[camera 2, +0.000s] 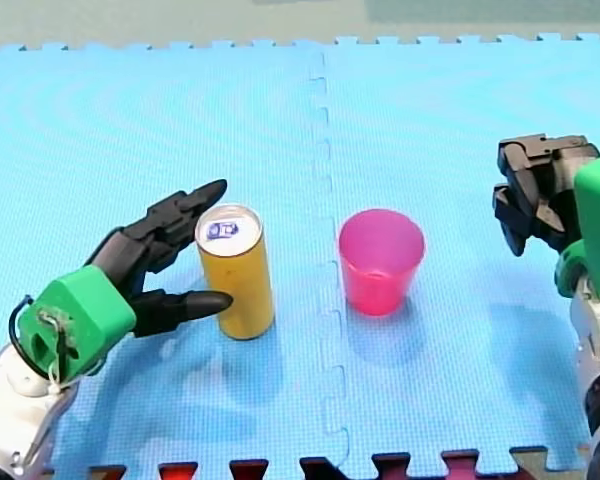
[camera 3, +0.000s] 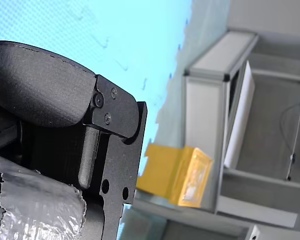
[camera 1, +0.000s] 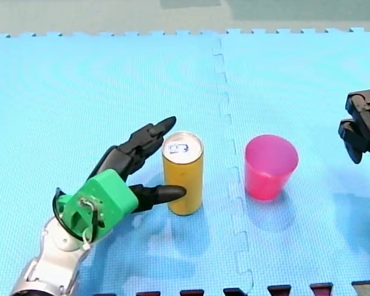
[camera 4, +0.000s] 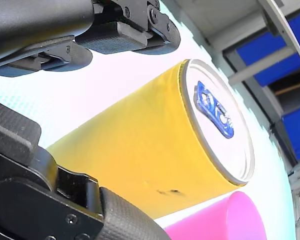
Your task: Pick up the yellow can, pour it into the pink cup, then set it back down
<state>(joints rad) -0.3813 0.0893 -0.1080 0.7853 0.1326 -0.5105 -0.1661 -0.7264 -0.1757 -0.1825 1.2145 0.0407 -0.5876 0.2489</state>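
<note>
We are at the first step, the pick-up, and the grasp is not yet made. The yellow can (camera 1: 184, 179) stands upright on the blue foam mat (camera 1: 111, 80), a little left of centre in the frame. The pink cup (camera 1: 270, 168) stands upright near it on the right, apart from it.

Our left robot hand (camera 1: 132, 166) comes in from the lower left and brackets the can. Its fingers (camera 1: 149, 137) reach past the can's far upper left, and the thumb (camera 1: 160, 194) points at its near side, its tip at or just touching the wall. In the second wrist view a gap shows between the fingers and the can, so we judge the hand unclamped. Our right robot hand (camera 2: 535, 195) sits at the right edge, well away, holding nothing.

Next we need to close squarely around the can's middle, then lift it straight without tipping it toward the cup.
</note>
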